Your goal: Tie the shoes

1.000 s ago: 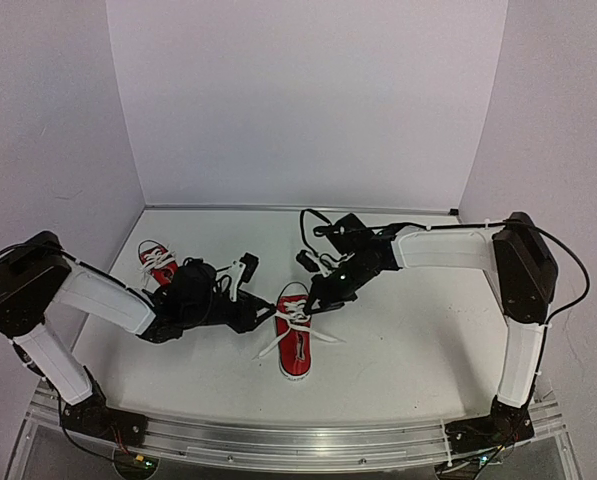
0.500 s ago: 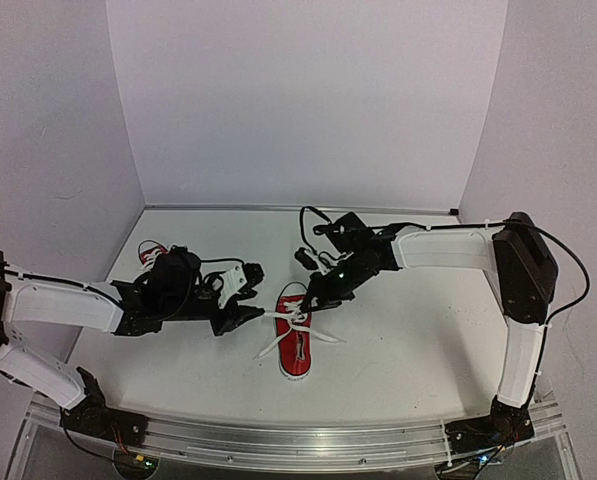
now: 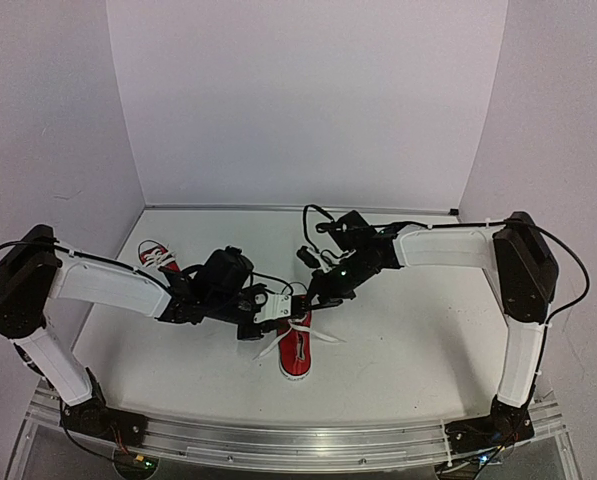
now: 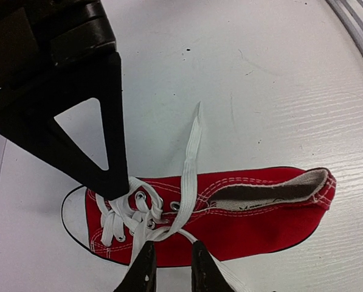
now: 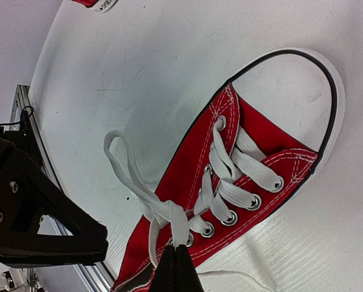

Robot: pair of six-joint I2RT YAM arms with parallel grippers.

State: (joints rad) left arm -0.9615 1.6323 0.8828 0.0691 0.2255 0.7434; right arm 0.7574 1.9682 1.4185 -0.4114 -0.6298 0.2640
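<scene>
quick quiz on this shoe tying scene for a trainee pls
1. True or false: the centre shoe lies apart from the other shoe.
2. The right pincer is shut on: A the toe cap, B a white lace, C the sole.
3. How many red shoes are on the table?

Key: 1 true. 2 B. 3 two.

Left tool (image 4: pixel 171 271) and right tool (image 5: pixel 176 267) crowd the middle shoe (image 3: pixel 298 355), far shoe (image 3: pixel 156 256) behind left arm (image 3: pixel 108 285), open counter (image 3: pixel 428 330) rightward
</scene>
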